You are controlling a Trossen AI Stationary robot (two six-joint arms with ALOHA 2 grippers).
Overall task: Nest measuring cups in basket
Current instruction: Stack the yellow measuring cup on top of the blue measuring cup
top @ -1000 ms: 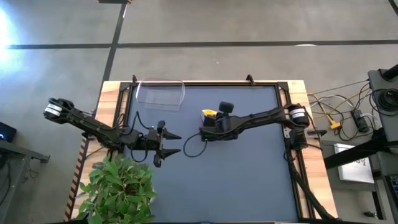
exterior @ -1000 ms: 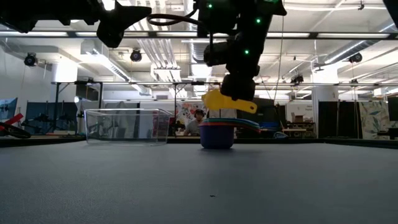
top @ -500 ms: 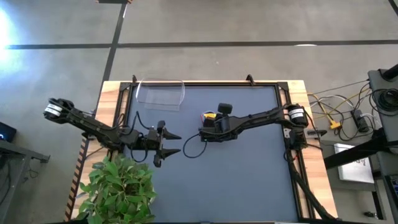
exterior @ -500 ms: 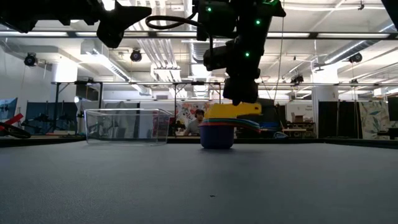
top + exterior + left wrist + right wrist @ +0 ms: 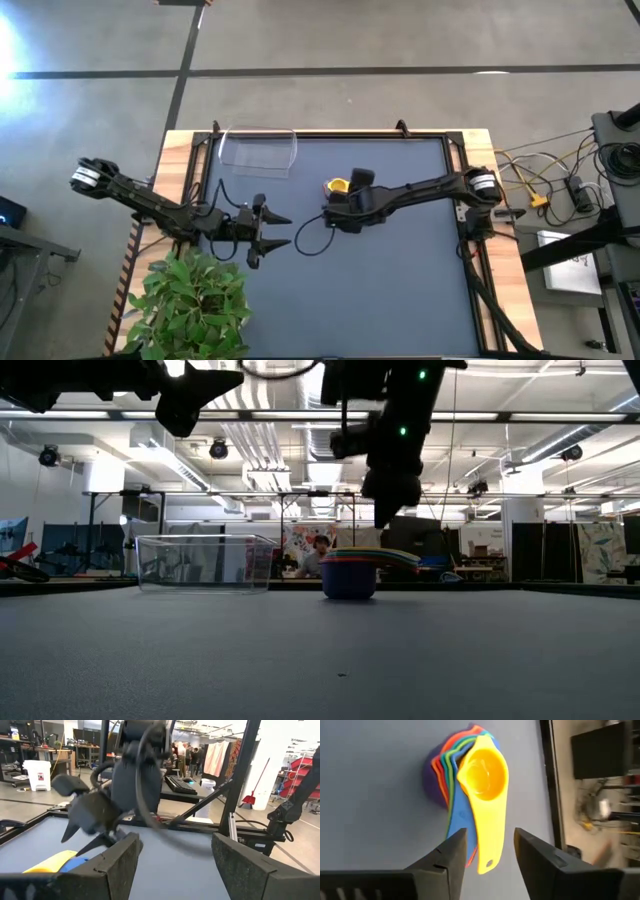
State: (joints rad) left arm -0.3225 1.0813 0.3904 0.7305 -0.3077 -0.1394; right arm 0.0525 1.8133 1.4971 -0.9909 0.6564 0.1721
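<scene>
The right gripper (image 5: 485,854) hangs with fingers parted, empty, over the nested stack of coloured plastic measuring cups (image 5: 472,790), yellow uppermost, on the dark surface (image 5: 400,290), well apart from the clear plastic rectangular basket (image 5: 258,151), suggesting stacking comes first, while the left gripper (image 5: 275,231) waits open-fingered.

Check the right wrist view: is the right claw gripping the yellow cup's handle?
No. The right claw is open above the yellow cup, which sits nested on the stack, with neither finger touching the handle.

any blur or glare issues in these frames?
Left wrist view: the right arm's dark end effector close ahead is motion-blurred. Right wrist view: the small round yellow plastic measuring cup is soft, with a glare spot in its bowl. Low view: ceiling lights backlight the clear rectangular plastic basket.
</scene>
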